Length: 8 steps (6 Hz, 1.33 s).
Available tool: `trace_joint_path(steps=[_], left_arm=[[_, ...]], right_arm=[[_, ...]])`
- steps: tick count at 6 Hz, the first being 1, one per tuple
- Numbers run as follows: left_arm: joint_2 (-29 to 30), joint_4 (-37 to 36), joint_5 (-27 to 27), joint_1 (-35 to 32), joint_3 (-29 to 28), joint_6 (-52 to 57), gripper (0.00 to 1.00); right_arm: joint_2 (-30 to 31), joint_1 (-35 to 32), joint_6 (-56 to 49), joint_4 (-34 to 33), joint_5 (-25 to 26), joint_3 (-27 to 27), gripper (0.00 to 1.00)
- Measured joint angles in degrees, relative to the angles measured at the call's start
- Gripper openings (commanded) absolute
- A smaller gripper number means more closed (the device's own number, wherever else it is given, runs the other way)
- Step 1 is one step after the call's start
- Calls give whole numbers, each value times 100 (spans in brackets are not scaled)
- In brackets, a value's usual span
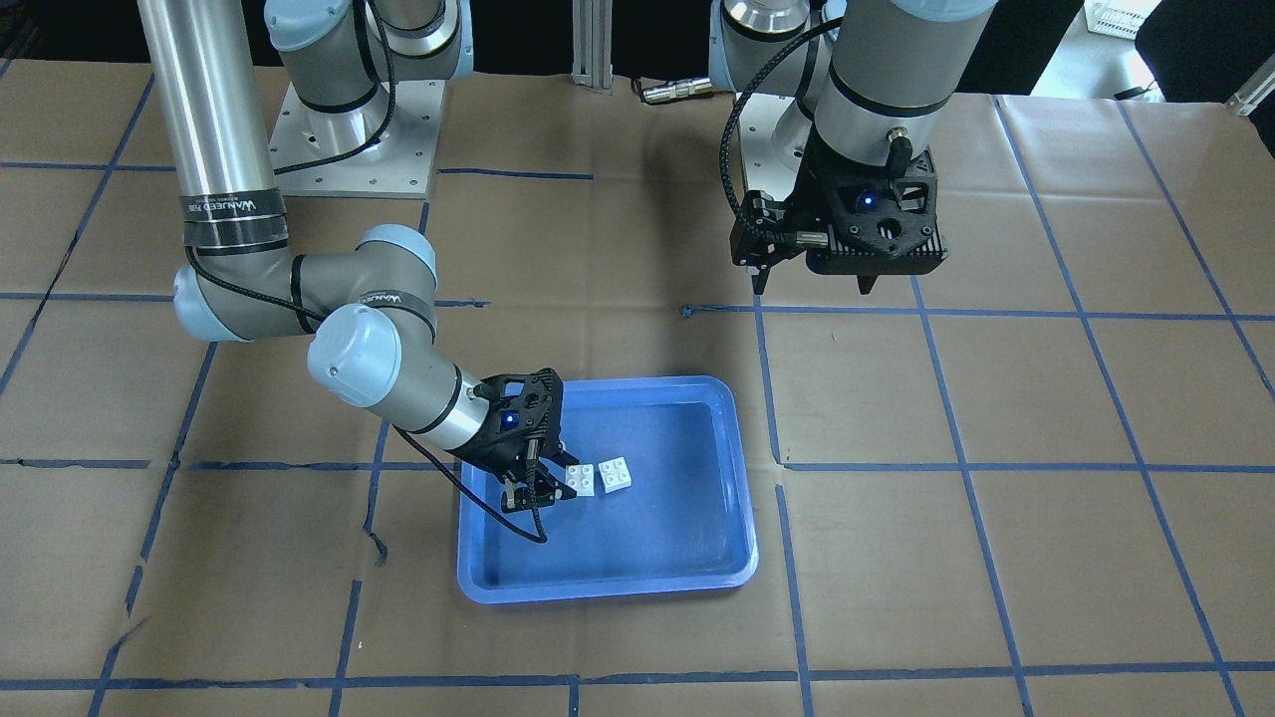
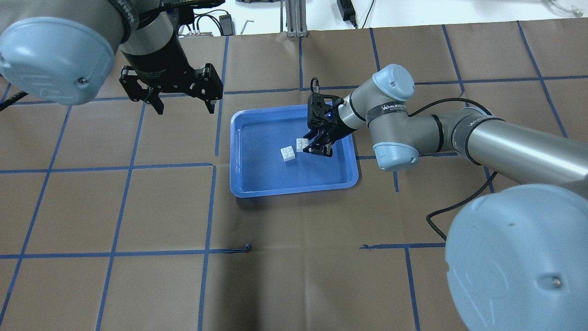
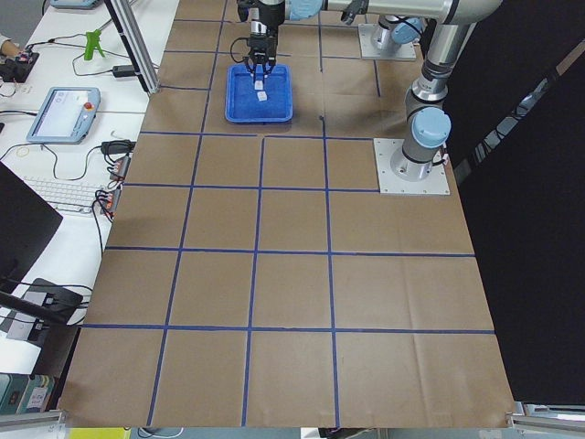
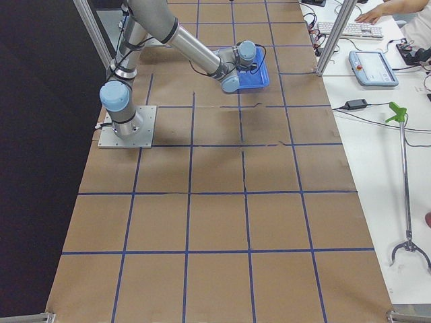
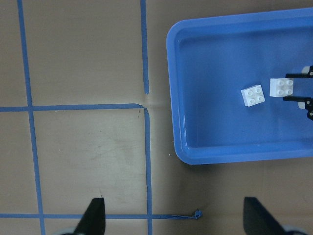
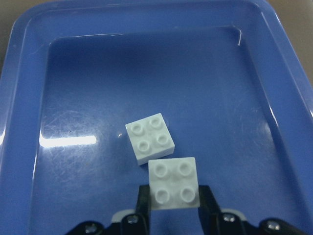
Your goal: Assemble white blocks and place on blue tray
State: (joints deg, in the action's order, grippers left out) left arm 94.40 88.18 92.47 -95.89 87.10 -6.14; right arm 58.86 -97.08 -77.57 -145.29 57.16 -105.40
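Observation:
The blue tray (image 2: 294, 184) lies mid-table. Two white blocks are inside it, studs up. One white block (image 2: 288, 153) lies free on the tray floor; it also shows in the right wrist view (image 6: 149, 136). My right gripper (image 2: 317, 148) reaches low into the tray and is shut on the other white block (image 6: 173, 188), which sits right beside the free one, corner to edge. I cannot tell whether the held block touches the floor. My left gripper (image 2: 186, 110) is open and empty, hovering over the table left of the tray.
The table is covered in brown paper with a blue tape grid (image 2: 211, 165). The right arm's black cable (image 1: 498, 513) hangs over the tray rim (image 1: 468, 558). Keyboards and a pendant (image 3: 59, 114) lie on side desks.

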Motion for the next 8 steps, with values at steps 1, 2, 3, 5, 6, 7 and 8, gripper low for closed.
trace_joint_path(steps=[1,2,3,5,6,7,8], left_arm=[[-4,-2,0,39,0,-7,99],[-7,-3,-1,58,0,-9,99],[-8,-3,-1,66,0,-10,99],[-33,2,7,70,0,-16,99],[-74,6,22,74,4,-18,99],[-105,0,27,87,25,-13,99],[-121,-2,21,138,49,-5,99]], right_arm=[[-63,-6,47,-33,47,0,36],[-100,-10,64,-63,67,-4,36],[-99,-11,72,-69,76,-6,36],[-88,-65,82,-52,79,-7,36],[-85,-126,84,-54,82,-7,36],[-85,-160,84,-56,84,-7,36],[-85,-174,84,-51,84,-7,36]])
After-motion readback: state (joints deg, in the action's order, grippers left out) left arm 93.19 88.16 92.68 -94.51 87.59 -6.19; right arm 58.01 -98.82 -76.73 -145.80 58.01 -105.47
